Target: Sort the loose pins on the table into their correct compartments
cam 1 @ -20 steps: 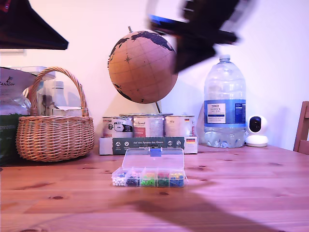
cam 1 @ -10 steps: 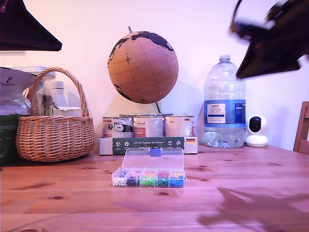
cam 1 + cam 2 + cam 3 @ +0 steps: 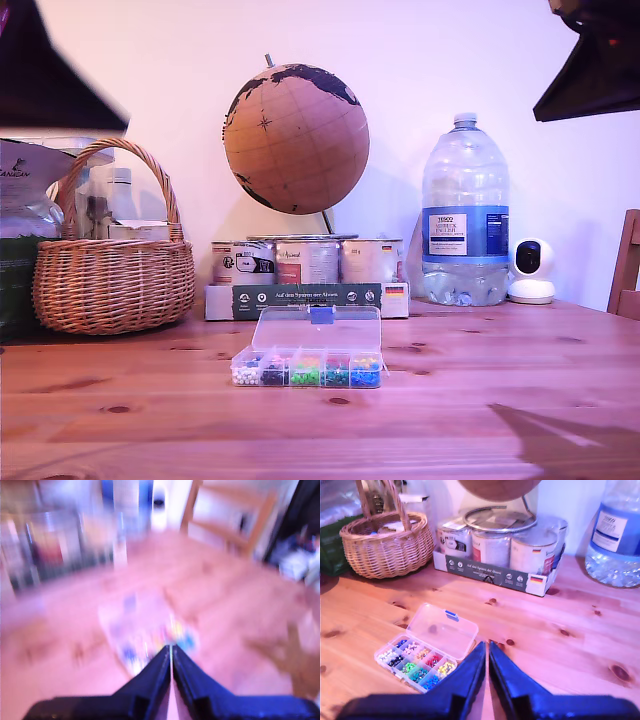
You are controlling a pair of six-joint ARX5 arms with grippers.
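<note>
The clear box of compartments (image 3: 308,366) lies open on the wooden table (image 3: 500,390), its lid with the blue clasp tipped back. Rows of coloured pin heads fill the compartments (image 3: 417,666). No loose pins show on the table in any view. My first gripper (image 3: 171,652) is shut with nothing in it, high over the blurred box (image 3: 145,630). My second gripper (image 3: 486,647) is also shut and empty, above bare table beside the box lid (image 3: 442,630). Dark arm parts fill the exterior view's upper right corner (image 3: 595,60) and upper left corner (image 3: 55,70).
Behind the box stand a dark-green carton of tins (image 3: 308,298), a globe (image 3: 296,138), a wicker basket (image 3: 112,280) at the exterior view's left, a large water bottle (image 3: 465,215), a small white camera (image 3: 531,270) and a chair edge (image 3: 627,265).
One arm has swung from above the globe to the exterior view's upper right corner, and its shadow on the table slid right with it. The box has not moved.
</note>
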